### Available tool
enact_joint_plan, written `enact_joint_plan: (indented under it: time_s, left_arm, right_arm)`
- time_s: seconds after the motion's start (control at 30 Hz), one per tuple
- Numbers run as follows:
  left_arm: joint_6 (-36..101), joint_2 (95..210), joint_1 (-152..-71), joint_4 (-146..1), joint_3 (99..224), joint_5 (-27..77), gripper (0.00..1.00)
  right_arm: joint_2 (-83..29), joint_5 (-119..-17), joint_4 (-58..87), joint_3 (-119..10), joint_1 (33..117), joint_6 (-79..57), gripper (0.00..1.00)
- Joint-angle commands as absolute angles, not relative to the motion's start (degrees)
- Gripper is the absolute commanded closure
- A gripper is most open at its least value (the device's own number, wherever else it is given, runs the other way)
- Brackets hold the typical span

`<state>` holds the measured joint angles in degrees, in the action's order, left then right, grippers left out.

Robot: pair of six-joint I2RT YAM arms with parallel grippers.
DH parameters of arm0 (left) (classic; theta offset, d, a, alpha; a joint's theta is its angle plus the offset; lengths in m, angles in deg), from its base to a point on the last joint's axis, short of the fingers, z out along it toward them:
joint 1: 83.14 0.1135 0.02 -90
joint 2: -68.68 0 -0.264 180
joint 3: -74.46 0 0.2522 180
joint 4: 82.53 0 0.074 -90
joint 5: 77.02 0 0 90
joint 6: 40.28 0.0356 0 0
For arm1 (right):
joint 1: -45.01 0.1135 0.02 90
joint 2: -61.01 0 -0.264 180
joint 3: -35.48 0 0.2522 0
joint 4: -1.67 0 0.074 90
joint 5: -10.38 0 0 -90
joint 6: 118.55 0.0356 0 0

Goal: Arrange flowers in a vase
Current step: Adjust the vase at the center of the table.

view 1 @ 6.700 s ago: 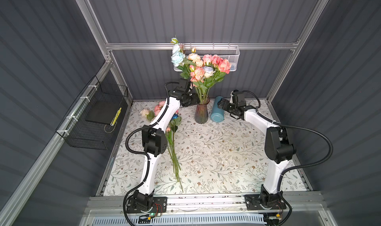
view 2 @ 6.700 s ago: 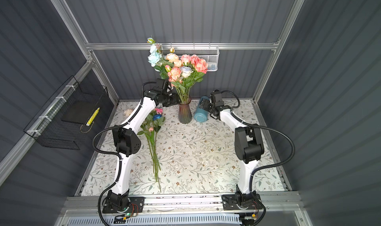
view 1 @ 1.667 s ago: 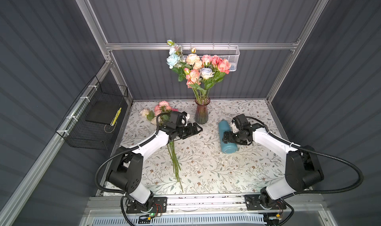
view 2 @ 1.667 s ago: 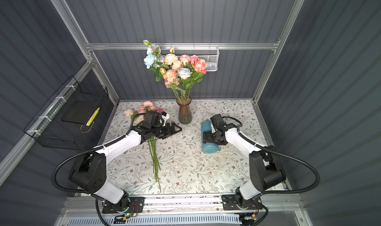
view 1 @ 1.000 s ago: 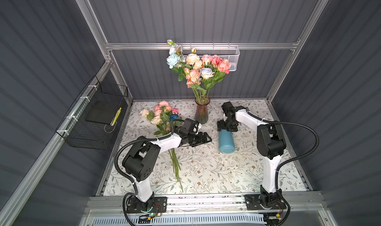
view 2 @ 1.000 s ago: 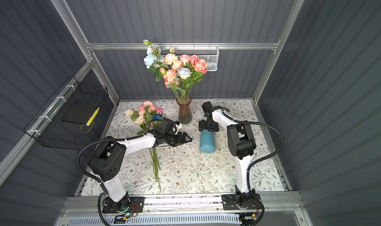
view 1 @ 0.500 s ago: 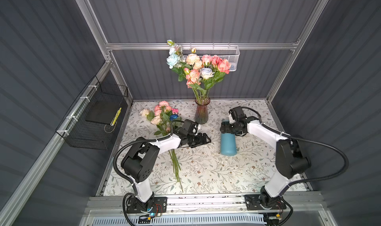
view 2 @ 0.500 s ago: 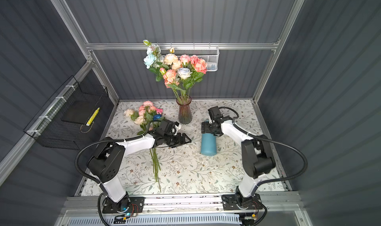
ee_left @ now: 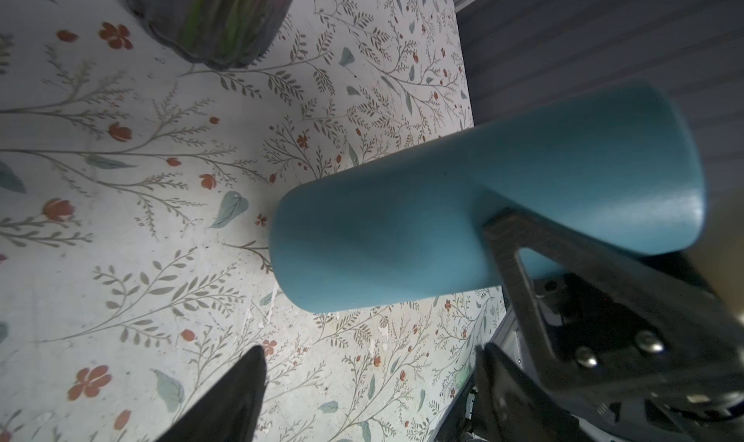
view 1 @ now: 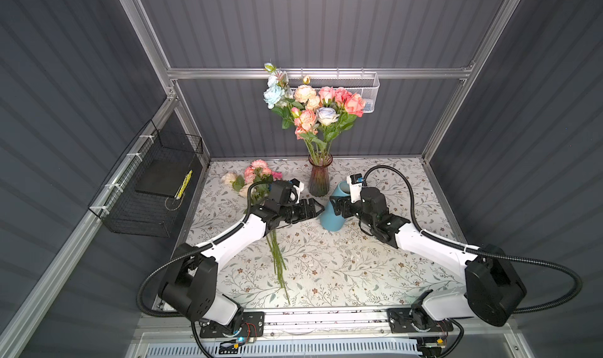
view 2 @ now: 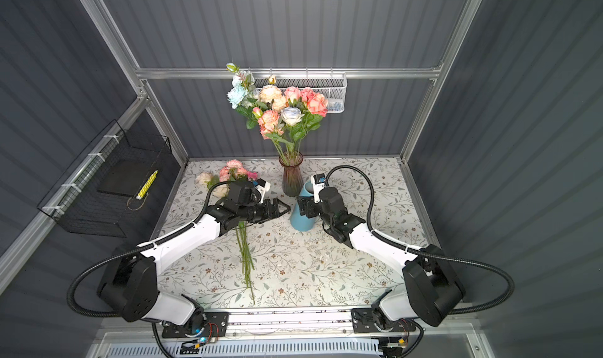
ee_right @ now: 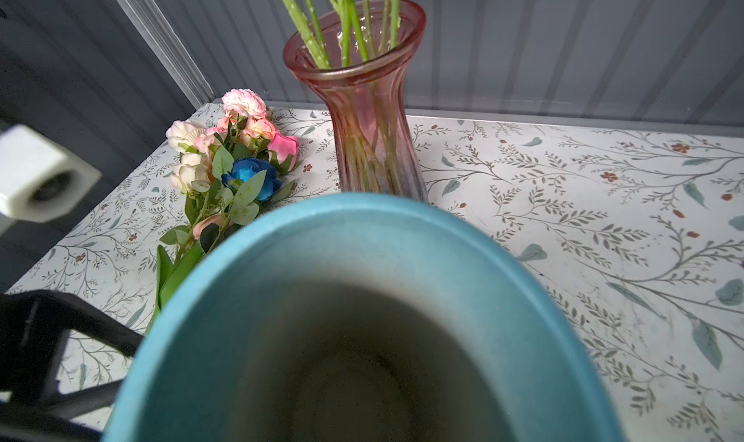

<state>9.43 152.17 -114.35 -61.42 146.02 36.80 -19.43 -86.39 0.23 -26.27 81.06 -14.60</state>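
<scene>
Now the blue vase [view 1: 329, 221] is held in the air over mid-tablecloth [view 1: 329, 274], mouth up and leaning a little, where less than two seconds ago it lay on its side. The right wrist view looks straight down into its empty inside. The right gripper [view 1: 336, 207] holds it near the rim, jaws spread wide across the body; in the left wrist view one finger lies flat against the outer wall. The left gripper [view 1: 316, 208] has come forward from the standing flowers [view 1: 257, 177] and hovers just beside the vase's lower flank, jaws wide and empty, seemingly there to steady it.

The flowers [view 1: 313, 108] are in two lots. Most stand in the pink glass vase [view 1: 319, 178] at the back. The rest, pink, cream and one dark blue, lie where they lay on the cloth on the left arm's side, stems running toward the front under that arm.

So a second vessel is nearly upright but not yet set down. I judge the next step is to seat it flat and let go, then fetch the lying stems. Released in the air, it could fall toward the glass vase
</scene>
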Motion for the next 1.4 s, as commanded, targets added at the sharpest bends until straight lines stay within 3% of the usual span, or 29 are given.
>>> enact_joint_plan:
  time_s: [0.0, 0.23, 0.57, 0.63, 0.77, 0.87, 0.93, 0.97, 1.2, 1.23, 1.3, 1.37]
  left_arm:
    - [10.5, 147.2, -112.0, -55.0, 144.5, 34.1, 0.16]
    - [12.4, 139.9, -107.0, -50.0, 141.1, 29.6, 0.14]
    - [11.9, 135.6, -104.2, -45.9, 137.9, 25.2, 0.14]
    - [11.9, 134.2, -103.1, -44.4, 137.5, 24.0, 0.13]
    - [11.6, 132.1, -101.0, -43.4, 136.6, 23.4, 0.11]
    - [11.9, 131.5, -100.6, -42.9, 137.0, 22.7, 0.08]
    - [12.3, 131.8, -100.5, -42.7, 137.4, 22.6, 0.07]
    - [12.4, 132.1, -100.4, -42.7, 137.4, 22.6, 0.01]
    - [13.7, 132.8, -100.3, -42.7, 138.6, 20.1, 0.00]
    - [14.2, 133.1, -100.3, -42.8, 138.8, 19.4, 0.04]
    - [15.5, 134.8, -100.2, -42.9, 138.9, 17.1, 0.30]
    - [16.4, 137.5, -100.2, -43.8, 138.9, 15.0, 0.49]
  right_arm:
    - [-15.6, -89.3, -9.0, -27.4, 84.1, -17.0, 0.56]
    - [-12.8, -92.9, -5.4, -25.1, 94.2, -21.0, 0.53]
    - [-19.2, -97.9, -8.0, -23.6, 102.1, -22.4, 0.50]
    - [-19.6, -98.5, -8.0, -23.3, 103.1, -22.5, 0.45]
    - [-19.1, -98.6, -8.6, -22.0, 103.6, -21.6, 0.17]
    - [-17.4, -98.4, -9.2, -21.5, 103.6, -21.7, 0.05]
    - [-16.5, -98.5, -9.2, -21.7, 103.6, -22.2, 0.01]
    - [-16.1, -98.7, -9.1, -21.9, 103.6, -22.5, 0.01]
    - [-9.0, -101.5, -8.5, -21.8, 103.6, -22.7, 0.01]
    - [-7.1, -101.7, -8.6, -21.6, 103.6, -22.6, 0.01]
    - [-2.5, -102.8, -8.6, -21.1, 103.6, -22.7, 0.01]
    - [2.1, -103.3, -8.4, -20.8, 103.6, -23.0, 0.01]
